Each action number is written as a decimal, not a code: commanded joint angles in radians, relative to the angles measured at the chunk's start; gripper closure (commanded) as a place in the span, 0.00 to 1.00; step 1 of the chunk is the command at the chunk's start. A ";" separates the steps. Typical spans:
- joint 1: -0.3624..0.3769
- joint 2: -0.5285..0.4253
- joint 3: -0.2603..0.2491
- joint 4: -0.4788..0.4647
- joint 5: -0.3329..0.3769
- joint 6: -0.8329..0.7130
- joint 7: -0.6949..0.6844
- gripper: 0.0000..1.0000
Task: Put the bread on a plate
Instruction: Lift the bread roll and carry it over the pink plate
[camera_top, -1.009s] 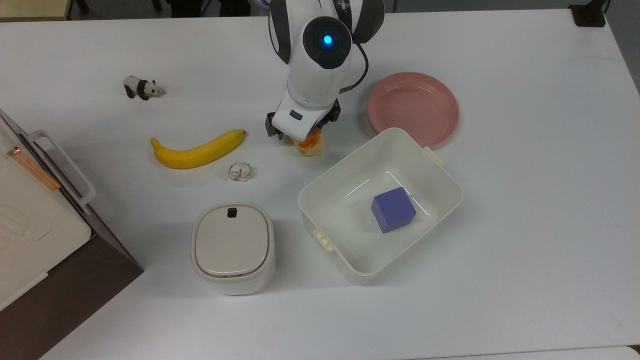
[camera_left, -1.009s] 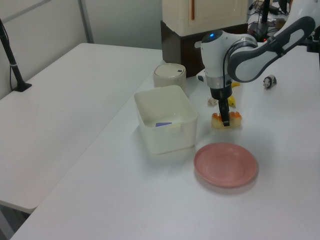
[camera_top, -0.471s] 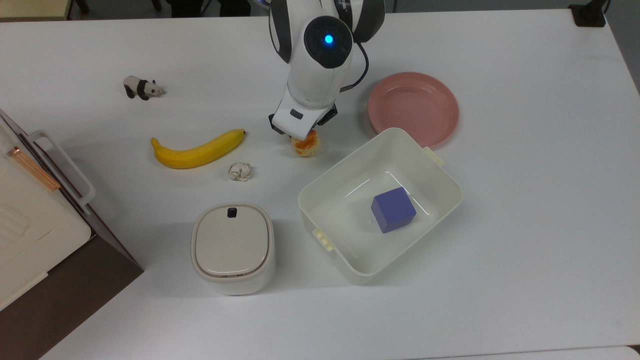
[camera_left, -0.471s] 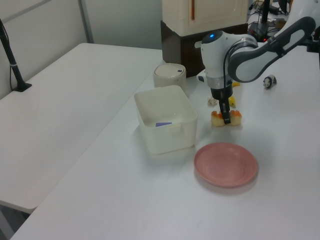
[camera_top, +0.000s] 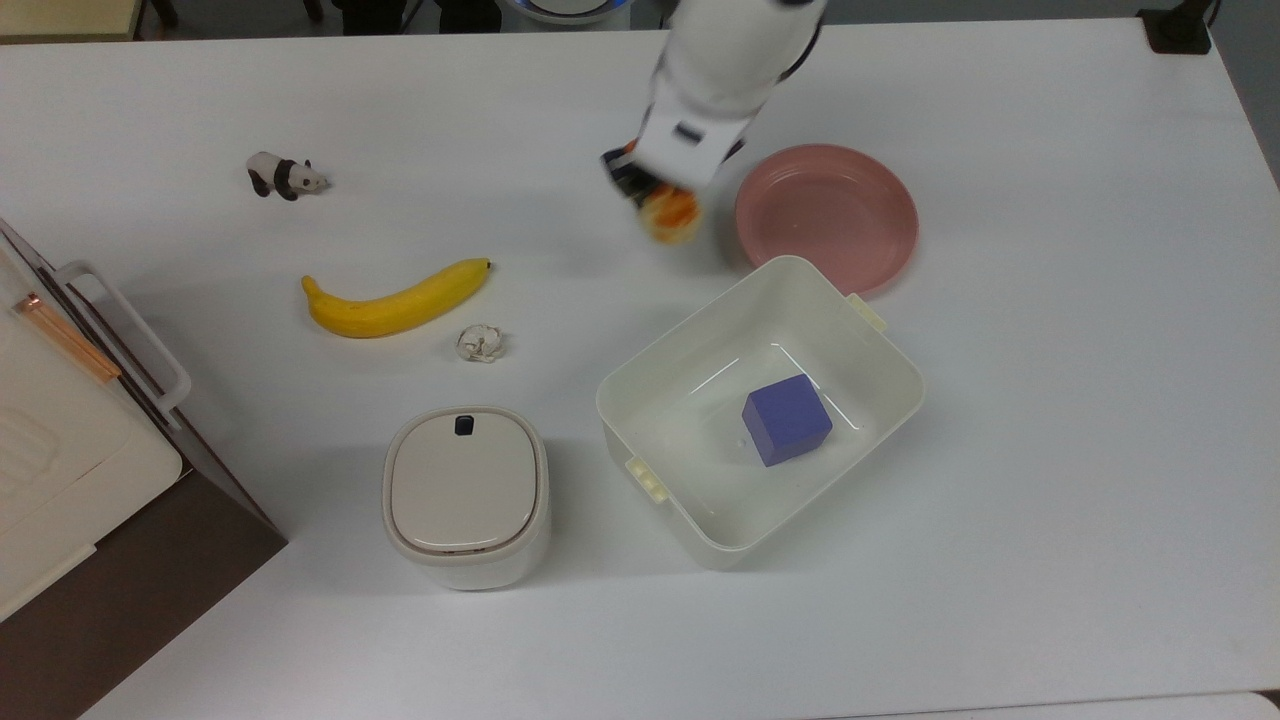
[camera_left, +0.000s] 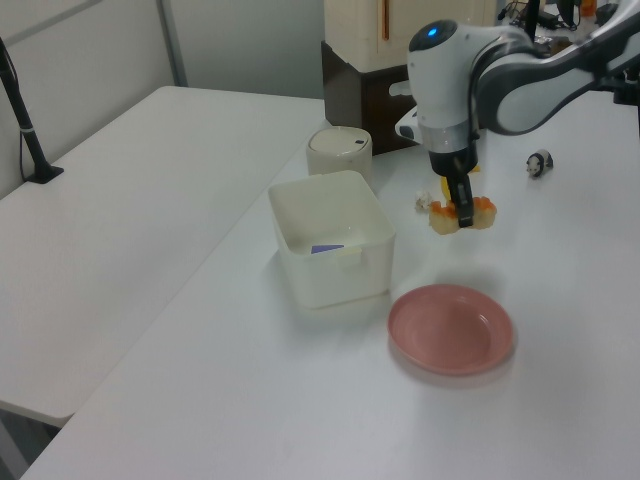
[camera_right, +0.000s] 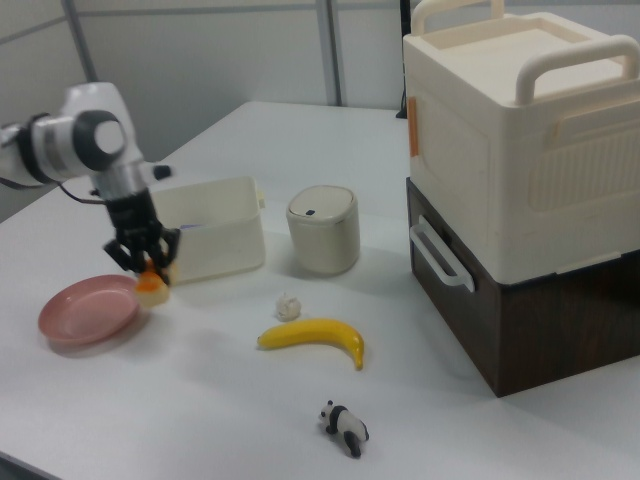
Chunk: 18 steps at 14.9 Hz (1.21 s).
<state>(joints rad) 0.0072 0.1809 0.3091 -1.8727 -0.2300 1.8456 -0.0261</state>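
Counter (camera_top: 1050, 400): white and wide, with a banana (camera_top: 395, 300), a paper ball (camera_top: 480, 343), a toy panda (camera_top: 283, 176), a lidded bin (camera_top: 466, 495) and a white tub (camera_top: 760, 400) holding a blue cube (camera_top: 787, 419).
Jaws (camera_left: 464, 212): pinching the bread across its middle, one finger on either side.
Bread (camera_top: 672, 213): up off the counter, hanging in the grip just beside the plate's rim, on the top view's left of it.
Plate (camera_top: 828, 215): pink, nothing on it, touching the tub's far corner in the top view.
Done: pickup looks secure, bun airborne.
Left: carry it over the plate, lower, let go.
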 joint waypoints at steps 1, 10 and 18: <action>0.091 -0.061 -0.012 -0.025 0.047 -0.023 0.017 0.71; 0.290 0.129 -0.013 0.078 0.018 -0.022 0.055 0.70; 0.312 0.210 -0.015 0.159 -0.032 -0.022 0.098 0.09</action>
<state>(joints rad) 0.2986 0.3808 0.3113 -1.7485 -0.2301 1.8338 0.0497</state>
